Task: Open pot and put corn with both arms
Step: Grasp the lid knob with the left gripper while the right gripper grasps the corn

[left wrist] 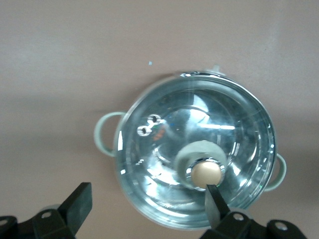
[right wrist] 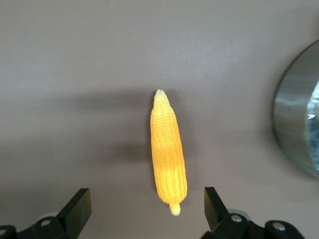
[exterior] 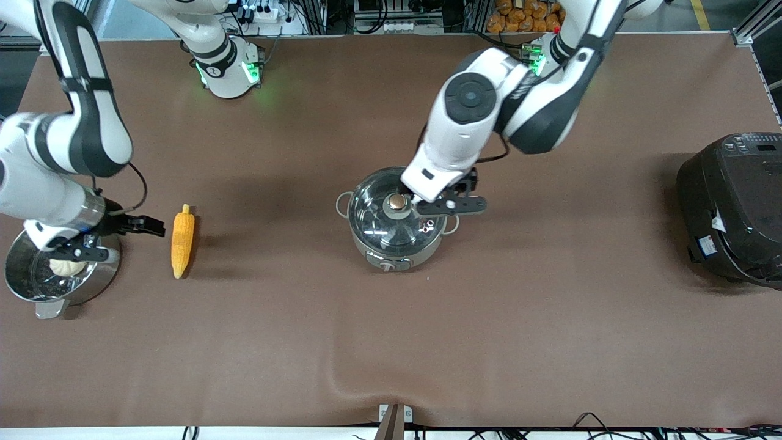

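Pot (exterior: 394,229): mid-table, glass lid (left wrist: 194,149) on, copper knob (exterior: 398,201) up.
Left gripper (exterior: 427,205): over the lid, fingers (left wrist: 215,201) spread wide, one beside the knob, nothing held.
Corn (exterior: 182,239): flat on the table toward the right arm's end, beside the steamer pot (exterior: 58,272) holding a bun (exterior: 67,267).
Right gripper (exterior: 125,232): low, just beside the corn, fingers (right wrist: 77,209) apart, empty.

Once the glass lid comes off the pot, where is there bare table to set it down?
Widest bare stretch: between the pot and the black rice cooker, and the brown table nearer the camera. Also free between pot and corn. Crowded: the right arm's end, where the right gripper hangs open by corn and steamer pot. The left gripper is open over the lid.
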`<state>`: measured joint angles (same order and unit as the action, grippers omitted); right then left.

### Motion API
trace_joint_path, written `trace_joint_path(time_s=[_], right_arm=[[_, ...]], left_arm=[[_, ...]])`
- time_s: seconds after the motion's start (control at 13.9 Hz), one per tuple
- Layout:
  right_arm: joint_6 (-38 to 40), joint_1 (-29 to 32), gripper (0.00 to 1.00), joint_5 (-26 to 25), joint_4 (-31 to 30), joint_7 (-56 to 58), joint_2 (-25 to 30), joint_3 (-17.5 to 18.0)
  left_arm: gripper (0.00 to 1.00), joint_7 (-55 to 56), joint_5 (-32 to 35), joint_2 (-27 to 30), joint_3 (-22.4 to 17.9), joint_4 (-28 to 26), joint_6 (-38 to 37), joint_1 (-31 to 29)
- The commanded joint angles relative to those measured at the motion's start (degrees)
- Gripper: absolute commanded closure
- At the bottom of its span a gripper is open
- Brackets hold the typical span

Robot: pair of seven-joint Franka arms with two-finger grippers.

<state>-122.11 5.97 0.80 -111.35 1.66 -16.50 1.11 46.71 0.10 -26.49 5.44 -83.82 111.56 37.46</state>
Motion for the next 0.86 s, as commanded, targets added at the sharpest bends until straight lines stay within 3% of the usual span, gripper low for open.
trace_joint_path(time_s=[0.0, 0.43, 0.65, 0.72, 0.79], right_arm=[[-7.1, -0.3, 0.0, -0.5, -5.2, 0.4, -2.0, -0.2], [-17.2, 0.2, 0.0, -0.6, -6.0, 4.7, -10.3, -0.2], [-18.4, 1.0, 0.0, -0.6, -6.0, 4.9, -11.5, -0.3], [-18.4, 1.6, 0.03, -0.6, -6.1, 5.6, -11.6, -0.3], [-18.4, 1.8, 0.08, -0.6, -6.2, 5.9, -11.9, -0.2]], left_arm=[[0.0, 6.9, 5.4, -5.4, -0.8, 3.8, 1.9, 4.3], [0.0, 11.6, 8.4, -8.7, -0.9, 4.3, 4.1, 6.3], [0.0, 12.8, 8.4, -9.3, -1.0, 4.5, 5.2, 6.8], [0.19, 14.5, 8.3, -9.2, -0.9, 4.5, 5.2, 6.8], [0.77, 17.3, 8.2, -9.1, -0.7, 4.5, 5.2, 6.8]])
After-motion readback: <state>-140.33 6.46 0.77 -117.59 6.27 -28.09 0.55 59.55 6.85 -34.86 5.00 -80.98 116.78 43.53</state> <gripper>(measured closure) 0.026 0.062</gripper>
